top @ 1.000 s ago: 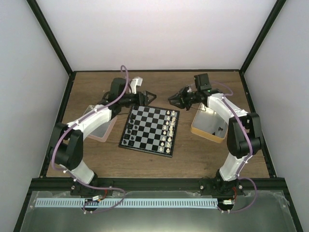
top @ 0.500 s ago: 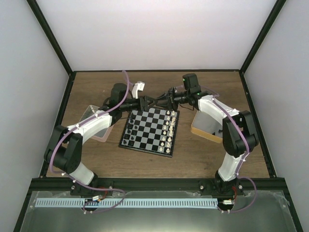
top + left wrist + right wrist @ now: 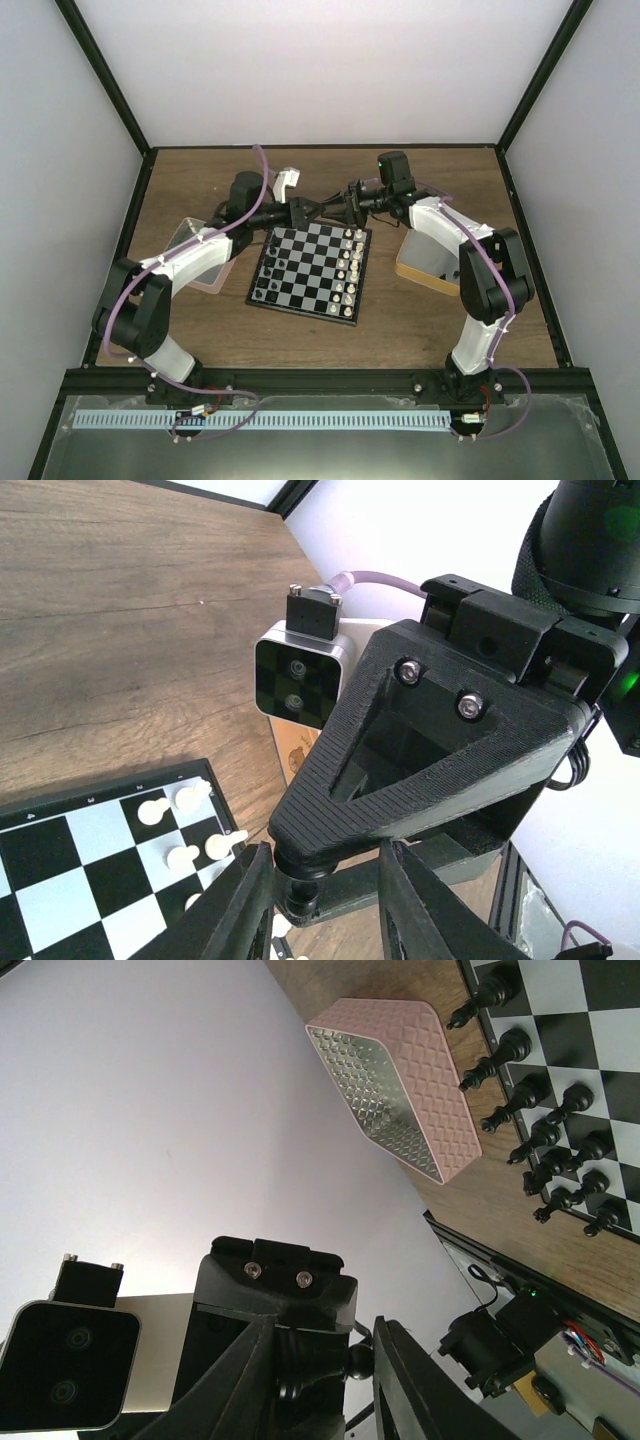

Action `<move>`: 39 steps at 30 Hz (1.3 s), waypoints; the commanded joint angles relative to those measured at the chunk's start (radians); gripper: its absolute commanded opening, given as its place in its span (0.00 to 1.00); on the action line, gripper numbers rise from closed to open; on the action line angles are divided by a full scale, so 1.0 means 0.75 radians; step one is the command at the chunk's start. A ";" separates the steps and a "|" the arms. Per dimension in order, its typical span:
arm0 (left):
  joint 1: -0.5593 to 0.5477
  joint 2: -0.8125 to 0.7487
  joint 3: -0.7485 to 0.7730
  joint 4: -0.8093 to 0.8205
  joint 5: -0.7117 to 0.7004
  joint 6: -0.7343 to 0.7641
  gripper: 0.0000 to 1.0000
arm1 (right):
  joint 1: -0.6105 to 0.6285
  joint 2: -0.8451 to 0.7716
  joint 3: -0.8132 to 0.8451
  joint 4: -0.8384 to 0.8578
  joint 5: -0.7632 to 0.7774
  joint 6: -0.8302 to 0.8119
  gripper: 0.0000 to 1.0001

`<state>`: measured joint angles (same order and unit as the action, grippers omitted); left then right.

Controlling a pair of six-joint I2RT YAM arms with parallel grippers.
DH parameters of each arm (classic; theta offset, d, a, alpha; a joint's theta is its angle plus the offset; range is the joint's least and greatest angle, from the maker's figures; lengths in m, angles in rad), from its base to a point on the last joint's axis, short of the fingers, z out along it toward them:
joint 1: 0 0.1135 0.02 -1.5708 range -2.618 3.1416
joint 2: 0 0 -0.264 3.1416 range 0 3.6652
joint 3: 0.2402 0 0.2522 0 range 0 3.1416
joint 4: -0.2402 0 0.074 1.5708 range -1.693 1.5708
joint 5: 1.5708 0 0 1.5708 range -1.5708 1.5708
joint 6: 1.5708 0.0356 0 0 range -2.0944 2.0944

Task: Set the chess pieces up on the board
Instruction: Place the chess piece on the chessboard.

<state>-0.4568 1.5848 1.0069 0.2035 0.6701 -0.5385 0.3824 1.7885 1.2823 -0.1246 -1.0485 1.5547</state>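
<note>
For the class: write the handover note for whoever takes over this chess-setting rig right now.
Left gripper: above the board's far edge, tip to tip with the right gripper. In both wrist views the fingers are apart with something small and dark between them; I can't tell if either has a grip on it.
Board: black pieces stand along its left side, white pieces along its right.
Done: part of the black side, count unclear.
Left: place whatever sits between the grippers, then check the black rows for gaps.
</note>
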 commanded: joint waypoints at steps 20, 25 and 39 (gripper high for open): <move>0.004 0.037 0.055 0.029 0.017 0.030 0.04 | 0.011 -0.005 0.042 0.029 -0.050 -0.044 0.34; 0.004 0.000 0.069 -0.132 -0.013 0.110 0.04 | 0.007 0.029 0.184 -0.246 0.073 -0.464 0.53; -0.049 -0.227 -0.034 -0.373 -0.282 1.084 0.04 | -0.004 -0.300 -0.124 -0.151 0.345 -1.199 0.62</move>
<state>-0.4721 1.4891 1.0248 -0.0883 0.5323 -0.0097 0.3782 1.6825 1.2816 -0.3115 -0.8474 0.7895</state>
